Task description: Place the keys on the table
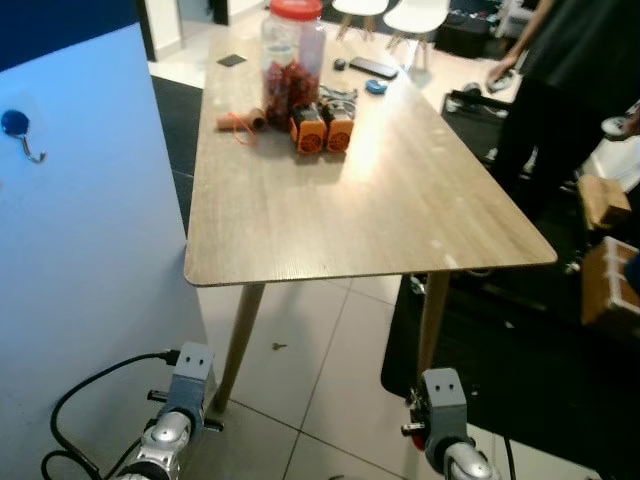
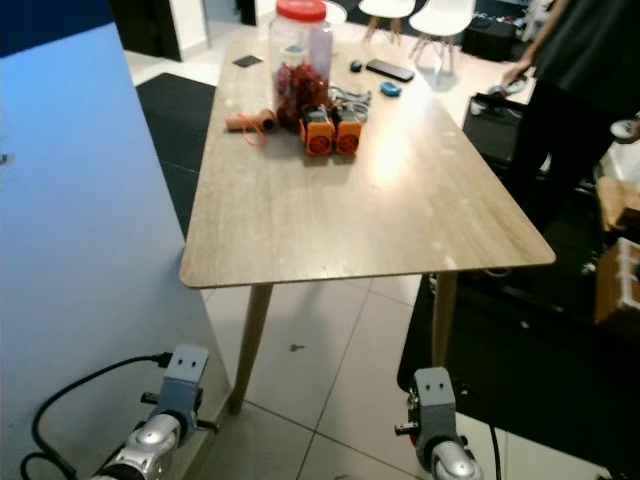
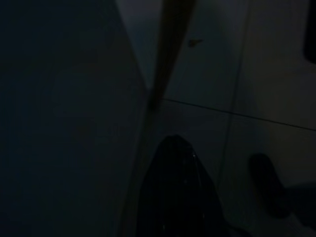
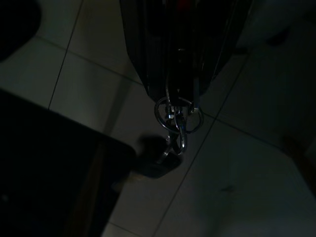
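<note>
Wooden and pale, the long rectangular counter (image 1: 330, 200) stretches away from us on slanted legs over a light tiled floor (image 1: 310, 400). Left of it we see a tall light-blue panel (image 1: 80, 250) carrying a small blue hook (image 1: 16, 126). At the far right a person in dark clothes (image 1: 560, 90) stands beside the counter. On its far end sits a clear plastic jar with a red lid (image 1: 292, 55), and just near of it two small orange-and-black blocks (image 1: 322, 130). Our right hand (image 4: 177, 101) hangs low over the tiles, closed on a bunch of silver metal key rings and keys (image 4: 175, 123) dangling from its tips. Our left hand (image 3: 175, 192) hangs idle in shade, holding nothing.
</note>
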Robot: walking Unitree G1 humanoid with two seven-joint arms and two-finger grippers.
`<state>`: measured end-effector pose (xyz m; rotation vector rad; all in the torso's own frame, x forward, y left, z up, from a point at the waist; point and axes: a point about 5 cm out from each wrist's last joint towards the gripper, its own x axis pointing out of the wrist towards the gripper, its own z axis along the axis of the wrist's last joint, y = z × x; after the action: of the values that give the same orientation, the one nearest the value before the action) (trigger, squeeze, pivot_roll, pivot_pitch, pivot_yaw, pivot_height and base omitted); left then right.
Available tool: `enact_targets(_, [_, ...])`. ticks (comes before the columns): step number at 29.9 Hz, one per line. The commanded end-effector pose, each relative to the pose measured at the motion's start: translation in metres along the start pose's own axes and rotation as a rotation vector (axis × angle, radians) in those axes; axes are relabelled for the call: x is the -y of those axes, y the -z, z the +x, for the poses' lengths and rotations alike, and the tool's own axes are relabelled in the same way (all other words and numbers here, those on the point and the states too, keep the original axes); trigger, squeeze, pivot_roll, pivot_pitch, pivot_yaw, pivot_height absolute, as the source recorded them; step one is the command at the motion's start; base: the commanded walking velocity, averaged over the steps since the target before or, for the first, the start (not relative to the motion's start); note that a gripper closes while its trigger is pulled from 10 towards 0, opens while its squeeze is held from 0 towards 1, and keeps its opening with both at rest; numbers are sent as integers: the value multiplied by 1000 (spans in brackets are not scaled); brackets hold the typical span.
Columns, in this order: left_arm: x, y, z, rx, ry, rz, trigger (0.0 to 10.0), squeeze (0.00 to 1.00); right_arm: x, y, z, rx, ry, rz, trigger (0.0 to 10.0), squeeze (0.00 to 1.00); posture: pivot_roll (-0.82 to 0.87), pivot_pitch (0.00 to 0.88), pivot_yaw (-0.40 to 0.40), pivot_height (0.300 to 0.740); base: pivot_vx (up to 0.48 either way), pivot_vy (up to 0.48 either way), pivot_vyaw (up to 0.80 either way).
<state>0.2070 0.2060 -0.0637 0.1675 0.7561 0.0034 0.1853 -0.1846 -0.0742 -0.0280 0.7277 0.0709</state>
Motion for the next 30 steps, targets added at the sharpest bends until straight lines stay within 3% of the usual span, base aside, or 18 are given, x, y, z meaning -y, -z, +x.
enact_targets(1, [5, -3, 1, 12, 6, -22, 10000, 0, -1, -2, 1, -6, -15, -6, 10000, 0, 57, 14, -48, 740, 0, 0, 0])
enact_targets(30, [2, -25, 4, 99, 41, 0, 10000, 0, -11, 5, 0, -16, -15, 16, 10000, 0, 80, 26, 0, 740, 0, 0, 0])
